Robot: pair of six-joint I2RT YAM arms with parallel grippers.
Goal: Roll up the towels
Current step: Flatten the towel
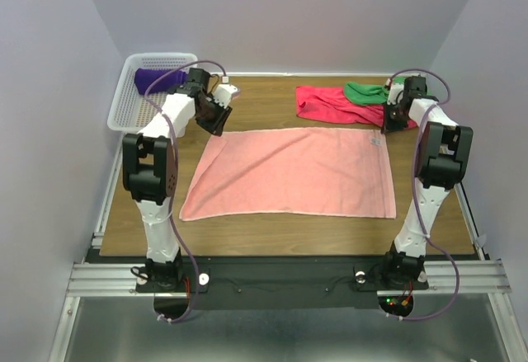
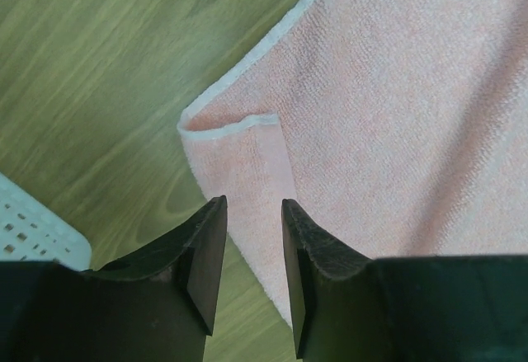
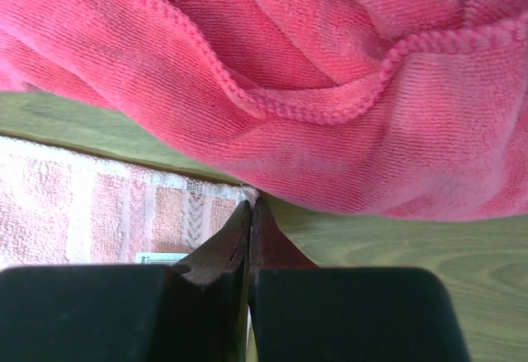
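Starting at the left, what lies on the desk (image 1: 272, 232)?

A white mesh basket (image 1: 132, 106) stands at the far left corner, with a purple towel (image 1: 155, 77) inside it. Just beside it, the left tool (image 2: 252, 213) hangs over the salmon-pink towel's (image 1: 289, 172) far left corner, which is folded over. Its fingers are parted by a narrow gap.

And further right?

The salmon-pink towel is spread flat across the middle of the desk. Behind its right end, a crimson towel (image 1: 330, 105) lies crumpled, with a green towel (image 1: 365, 91) bunched against it. The right tool (image 3: 250, 213) is at the salmon-pink towel's far right corner, its fingers pressed together. I cannot tell whether cloth is pinched between them.
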